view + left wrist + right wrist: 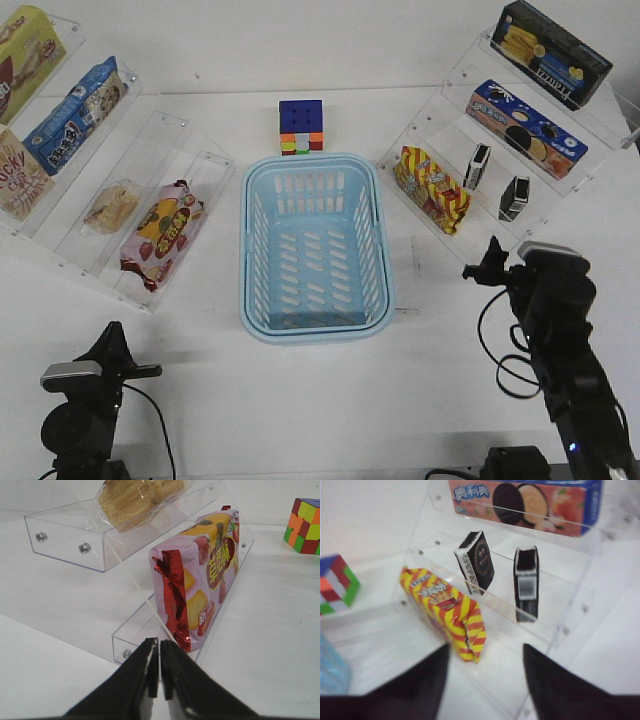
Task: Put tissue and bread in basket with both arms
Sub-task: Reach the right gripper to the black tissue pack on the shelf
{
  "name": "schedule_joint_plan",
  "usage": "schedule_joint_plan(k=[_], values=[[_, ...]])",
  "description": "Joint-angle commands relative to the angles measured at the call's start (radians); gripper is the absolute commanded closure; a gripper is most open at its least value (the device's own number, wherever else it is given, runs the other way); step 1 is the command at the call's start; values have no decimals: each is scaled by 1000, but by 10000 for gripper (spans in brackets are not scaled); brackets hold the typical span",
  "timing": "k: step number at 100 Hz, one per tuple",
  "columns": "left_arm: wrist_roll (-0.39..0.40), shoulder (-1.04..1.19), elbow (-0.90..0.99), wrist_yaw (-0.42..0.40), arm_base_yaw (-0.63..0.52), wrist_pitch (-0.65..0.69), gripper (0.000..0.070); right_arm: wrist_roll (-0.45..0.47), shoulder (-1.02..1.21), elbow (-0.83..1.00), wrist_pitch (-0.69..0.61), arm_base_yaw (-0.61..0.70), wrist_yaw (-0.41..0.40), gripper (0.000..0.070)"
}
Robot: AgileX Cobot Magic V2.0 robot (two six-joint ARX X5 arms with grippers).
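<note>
Left end effector (159,667), nearest the lens in its wrist view: fingers pressed together with only a sliver between them, holding nothing, pointed at the lower tray of the left acrylic rack (150,215) where the red-pink snack bag (202,587) stands on edge. Bread (140,497): golden bun in clear wrap, lying in the tray one step above and behind that bag, untouched. Right end effector (485,680): fingers spread wide, empty, facing the right acrylic rack (500,150). Tissue, two candidates: tissue pack with round emblem (475,562) and second tissue pack (526,582), both upright on the middle step, apart from each other; a red-and-yellow striped snack bag (450,612) stands on the step below, between the fingers and the emblem pack. Basket (372,300): light blue, slotted, centre of the surface, nothing inside (neither item delivered). Other stock: Rubik's cube (302,127) behind the basket; blue sandwich-biscuit box (525,125) and black biscuit box (555,52) on the upper right steps. Step in hand, as judged: approach, before either grasp. Next move calls for the left fingers to part and rise past the snack bag to the bread, and for the right arm to clear the striped bag and centre on one tissue pack's narrow sides before closing.
</note>
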Motion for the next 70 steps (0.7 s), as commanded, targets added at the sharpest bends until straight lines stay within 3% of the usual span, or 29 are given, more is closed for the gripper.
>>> schedule_joint_plan(k=[1, 28, 47, 55, 64, 70], values=[[-3, -2, -20, 1, 0, 11, 699, -45, 105, 87, -5, -16, 7, 271], [-2, -2, -20, 1, 0, 11, 699, -91, 464, 384, -119, -93, 26, 272], [-3, -2, -20, 1, 0, 11, 699, -98, 641, 486, -117, -119, 23, 287], [-2, -2, -20, 1, 0, 11, 699, -99, 691, 505, -112, -120, 22, 391], [-2, -2, -20, 1, 0, 11, 699, -111, 711, 507, -87, -120, 22, 700], [-2, -2, -20, 1, 0, 11, 699, -114, 709, 510, -74, -120, 22, 696]])
